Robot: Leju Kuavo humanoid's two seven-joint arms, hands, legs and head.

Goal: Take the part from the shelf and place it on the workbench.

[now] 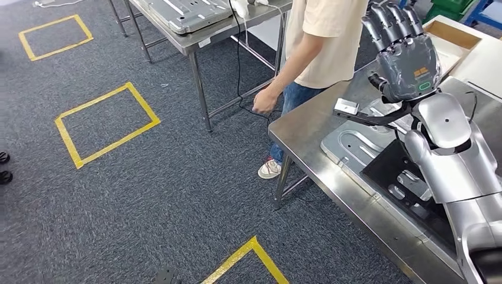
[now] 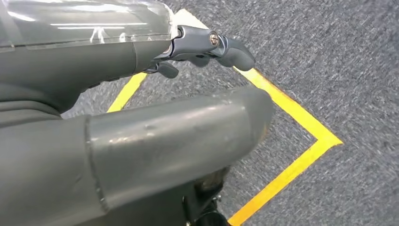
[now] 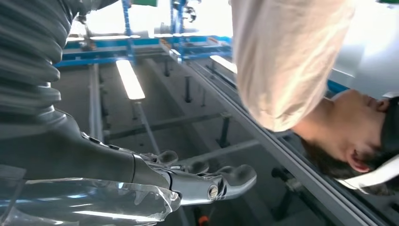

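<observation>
The part (image 1: 350, 147), a flat grey stamped metal panel, lies on the steel workbench (image 1: 308, 127) at the right of the head view, partly under a black mat (image 1: 393, 168). My right hand (image 1: 405, 53) is raised above it with fingers straight and apart, holding nothing. The right wrist view shows the same hand (image 3: 188, 179) spread out and empty against the ceiling. My left hand (image 2: 141, 132) hangs over grey carpet and a yellow tape corner (image 2: 301, 136). Its fingers (image 2: 211, 47) are stretched out and hold nothing.
A person (image 1: 322, 41) in a beige shirt and jeans stands at the workbench's far corner, one hand (image 1: 264, 102) down at a black cable. Behind them a second steel table (image 1: 195, 41) carries a similar grey panel (image 1: 183, 12). Yellow tape squares (image 1: 106, 124) mark the carpet. A cardboard box (image 1: 453, 35) sits far right.
</observation>
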